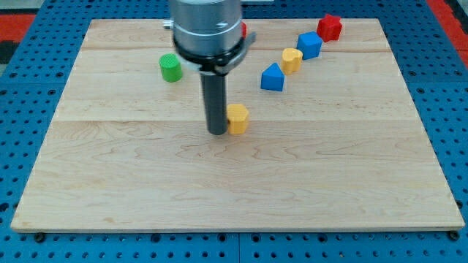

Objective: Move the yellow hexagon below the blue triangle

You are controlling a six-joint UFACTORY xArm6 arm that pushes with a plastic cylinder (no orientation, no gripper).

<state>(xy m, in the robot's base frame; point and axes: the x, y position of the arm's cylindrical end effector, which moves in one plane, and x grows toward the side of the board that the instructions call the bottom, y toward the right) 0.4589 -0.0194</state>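
The yellow hexagon (238, 118) lies near the middle of the wooden board (234, 183). My tip (218, 131) rests right against the hexagon's left side. The blue triangle (272, 77) sits up and to the right of the hexagon, apart from it. The arm's grey body hangs over the board's top middle and hides what is behind it.
A green cylinder (170, 68) stands at the upper left. A second yellow block (292, 60), a blue cube (309, 44) and a red block (330, 27) run in a diagonal at the upper right. A sliver of a red block (243, 31) shows behind the arm.
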